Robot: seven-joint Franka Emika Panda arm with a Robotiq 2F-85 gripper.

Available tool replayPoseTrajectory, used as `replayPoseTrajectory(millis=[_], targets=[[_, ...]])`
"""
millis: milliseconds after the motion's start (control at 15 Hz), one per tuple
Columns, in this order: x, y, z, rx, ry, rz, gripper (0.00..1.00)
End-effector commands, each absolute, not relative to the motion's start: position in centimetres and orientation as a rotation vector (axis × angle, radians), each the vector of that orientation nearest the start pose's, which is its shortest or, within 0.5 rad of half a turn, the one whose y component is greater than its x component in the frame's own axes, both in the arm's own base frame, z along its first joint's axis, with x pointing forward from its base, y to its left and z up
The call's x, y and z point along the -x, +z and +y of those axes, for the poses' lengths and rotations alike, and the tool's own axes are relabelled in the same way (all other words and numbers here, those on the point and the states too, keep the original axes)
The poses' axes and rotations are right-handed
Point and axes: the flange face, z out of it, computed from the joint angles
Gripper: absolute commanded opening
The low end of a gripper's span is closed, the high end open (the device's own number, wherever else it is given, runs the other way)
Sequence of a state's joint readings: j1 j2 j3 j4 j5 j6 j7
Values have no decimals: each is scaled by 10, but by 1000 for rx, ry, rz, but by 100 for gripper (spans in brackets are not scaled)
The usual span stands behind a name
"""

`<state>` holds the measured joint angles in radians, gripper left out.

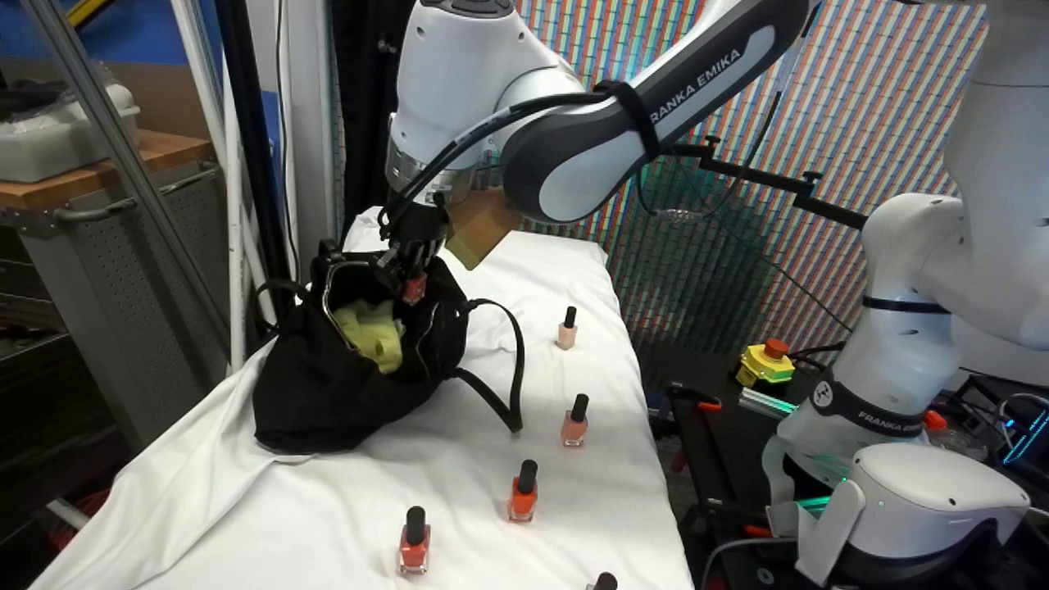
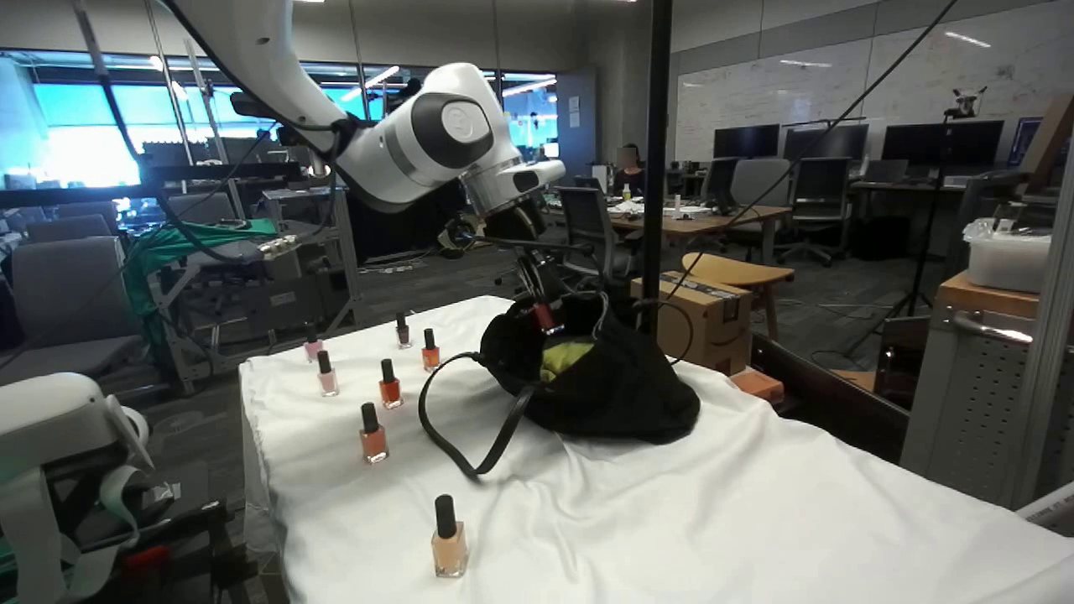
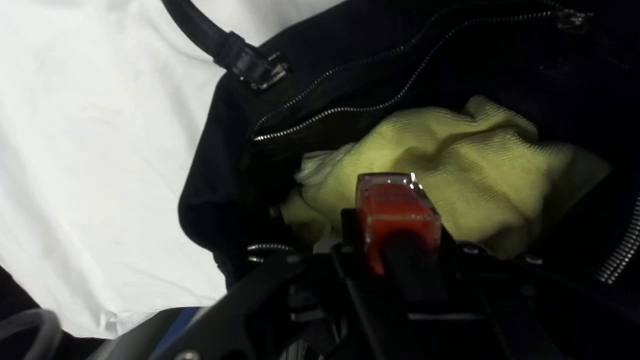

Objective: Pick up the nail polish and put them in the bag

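Gripper [image 3: 400, 245] fingers clamped on red bottle [image 3: 397, 205] of nail polish, cap end in the grip, glass base pointing away. Red bottle is at the mouth of the black bag [image 1: 328, 414], tilted in both exterior views; wrist view has it in front of a yellow cloth [image 3: 465, 160], can't tell if they touch. Finger outlines hard to make out, black on black; cap fades into shadow between them. Bag interior mostly dark, bottom hidden, partly by the cloth.

In an exterior view, cut-off bottle [image 1: 605, 582]: little more than the cap shows at the lower edge. In an exterior view, seven upright bottles on the white sheet [image 2: 713, 512]: peach bottle [image 2: 450, 549] nearest the camera; small dark bottle [image 2: 404, 334] at the back, color unclear; pink bottle [image 2: 313, 348] at the far left, cap lost against dark background.

Materials: bag soft fabric, slumped, metal-toothed zipper [image 3: 320, 117], looped handle [image 2: 505, 436] lying on the sheet. Cloth ribbed, crumpled. Bottles boxy clear glass, thick bases, slim black caps. Sheet wrinkled.
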<state>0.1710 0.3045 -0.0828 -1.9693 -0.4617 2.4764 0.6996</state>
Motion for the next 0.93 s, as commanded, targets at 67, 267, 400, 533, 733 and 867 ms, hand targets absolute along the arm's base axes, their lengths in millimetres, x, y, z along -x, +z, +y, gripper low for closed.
replayPoseTrajectory(millis=[67, 267, 400, 533, 733, 867], targets=[[-658, 332, 62, 3285, -633, 544, 21], [-669, 326, 60, 3278, -657, 602, 21], [-674, 324, 57, 3275, -670, 631, 21], [-677, 323, 57, 3263, -684, 664, 52], [-677, 321, 53, 3256, -688, 697, 77], [-674, 321, 50, 3254, -684, 717, 91]])
